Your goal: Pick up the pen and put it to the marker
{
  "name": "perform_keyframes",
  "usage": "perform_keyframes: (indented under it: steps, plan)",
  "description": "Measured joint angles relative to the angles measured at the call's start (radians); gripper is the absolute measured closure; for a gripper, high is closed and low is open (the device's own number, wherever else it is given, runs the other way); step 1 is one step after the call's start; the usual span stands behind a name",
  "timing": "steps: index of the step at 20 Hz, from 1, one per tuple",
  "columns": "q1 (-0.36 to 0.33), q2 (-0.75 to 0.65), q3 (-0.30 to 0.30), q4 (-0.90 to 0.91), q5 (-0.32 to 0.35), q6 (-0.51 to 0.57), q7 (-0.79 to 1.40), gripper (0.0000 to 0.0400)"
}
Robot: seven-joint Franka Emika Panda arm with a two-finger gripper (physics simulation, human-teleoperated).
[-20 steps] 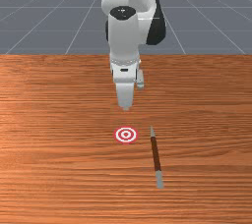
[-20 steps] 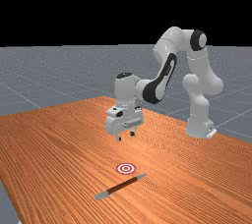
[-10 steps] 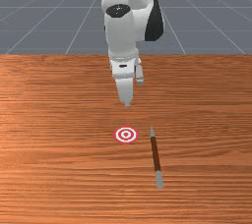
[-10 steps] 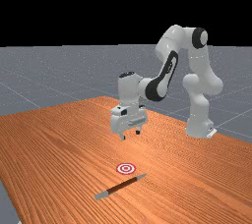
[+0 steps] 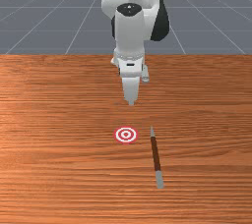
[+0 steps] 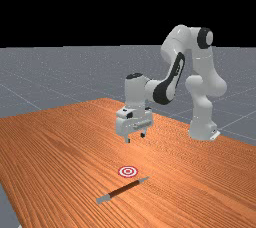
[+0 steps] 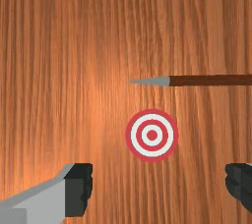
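In the front view, the pen (image 5: 155, 154) is lying on the table (image 5: 54, 169) at four o'clock from the marker (image 5: 126, 134). Beyond, at twelve, we are holding our claw (image 5: 131, 103) open and raised, probably for straddling the pen.

in the wrist view, the picture's edge cuts off the blunt end of the pen (image 7: 211, 80), and also a part of both fingers (image 7: 78, 188) of the gripper (image 6: 135, 138). in the front view, the top edge cuts the arm (image 5: 129, 31).
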Motion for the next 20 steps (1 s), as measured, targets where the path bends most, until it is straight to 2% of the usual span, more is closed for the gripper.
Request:
perform_keyframes:
  steps: [3, 5, 8, 10, 12, 15, 18, 20]
  plan:
    - [-0.007, 0.0, 0.005, 0.001, 0.016, 0.0, -0.016, 0.0]
    - [-0.021, -0.02, 0.002, -0.051, 0.023, 0.099, -0.053, 0.0]
    - [-0.098, -0.026, 0.004, -0.083, 0.082, 0.19, -0.193, 0.0]
    - [-0.118, -0.016, -0.025, -0.051, 0.061, 0.126, -0.207, 0.0]
    - [-0.123, -0.035, -0.034, -0.073, 0.053, 0.109, -0.201, 0.0]
    - [-0.112, 0.005, -0.041, 0.016, 0.026, -0.043, -0.16, 0.0]
    - [-0.052, 0.064, -0.016, 0.13, 0.014, -0.221, -0.042, 0.0]
    - [0.004, 0.064, 0.011, 0.132, 0.011, -0.219, 0.041, 0.0]
